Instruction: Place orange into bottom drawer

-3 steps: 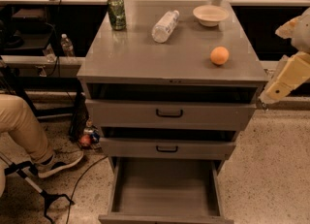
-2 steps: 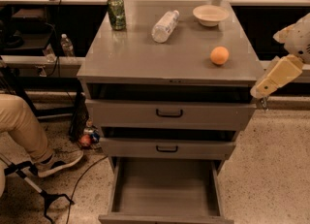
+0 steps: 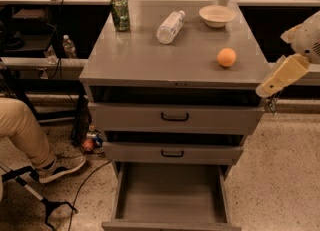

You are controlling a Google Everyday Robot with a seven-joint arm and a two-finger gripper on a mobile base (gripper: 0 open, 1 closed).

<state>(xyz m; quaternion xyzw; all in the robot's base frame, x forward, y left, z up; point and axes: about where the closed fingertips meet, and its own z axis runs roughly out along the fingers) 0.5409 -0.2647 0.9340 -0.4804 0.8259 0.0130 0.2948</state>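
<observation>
The orange [image 3: 226, 57] sits on the grey cabinet top [image 3: 150, 60], near its right front corner. The bottom drawer [image 3: 170, 195] is pulled open and its plain grey inside holds nothing. My gripper [image 3: 270, 106] hangs at the end of the cream-coloured arm [image 3: 284, 74] just off the cabinet's right front corner. It is below and to the right of the orange and not touching it.
On the cabinet top stand a green can [image 3: 120, 13], a lying plastic bottle [image 3: 170, 26] and a beige bowl [image 3: 216, 15]. The two upper drawers are slightly open. A seated person's leg and shoe [image 3: 30, 140] are at left, with cables and a small reddish ball [image 3: 88, 144].
My arm has moved a little to the left, closer to the cabinet's right front corner. The orange and the drawers have not moved.
</observation>
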